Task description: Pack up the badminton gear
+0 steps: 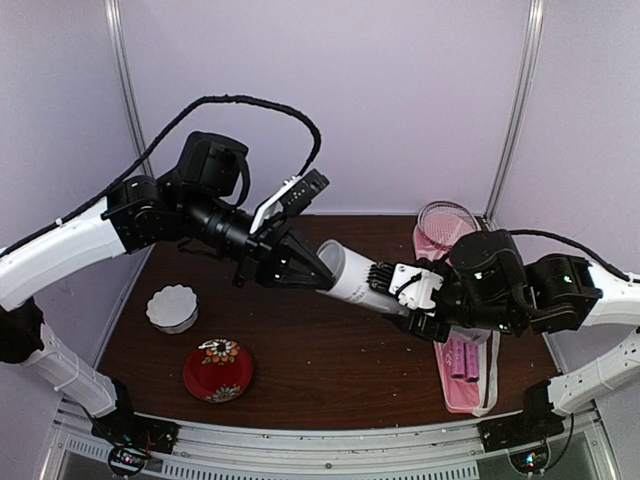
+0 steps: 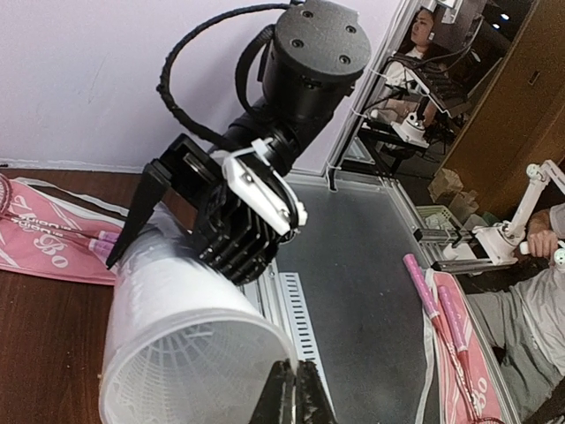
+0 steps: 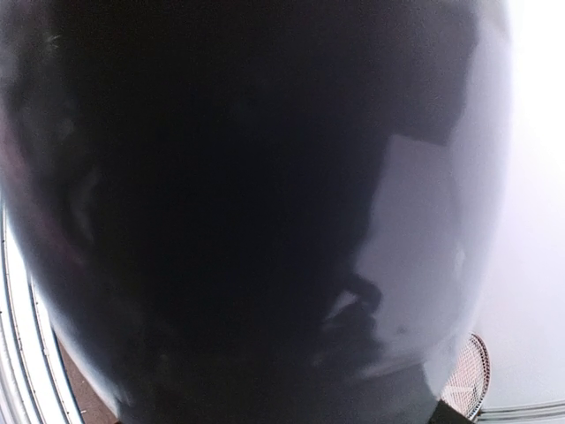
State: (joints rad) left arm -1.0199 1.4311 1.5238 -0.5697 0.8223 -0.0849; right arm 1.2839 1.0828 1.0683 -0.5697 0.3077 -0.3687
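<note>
The long white tube (image 1: 350,278) hangs slanted above the table's middle, its open mouth toward the left arm. My right gripper (image 1: 398,290) holds its body; its black fingers (image 2: 141,208) clamp the tube (image 2: 177,300) in the left wrist view. The tube's wall (image 3: 265,221) fills the right wrist view, dark and blurred. My left gripper (image 1: 318,275) (image 2: 297,393) is shut, its tips at the mouth's rim. A ribbed pattern shows inside the mouth. On the right lies the pink bag (image 1: 468,385) (image 2: 44,243), with racquet handles (image 1: 462,357) and a head (image 1: 446,222) showing.
A white scalloped bowl (image 1: 173,307) and a red floral plate (image 1: 217,369) stand at the front left. The metal rail (image 1: 330,440) runs along the near edge. In the left wrist view another pink bag (image 2: 463,344) lies on the grey tabletop past the rail.
</note>
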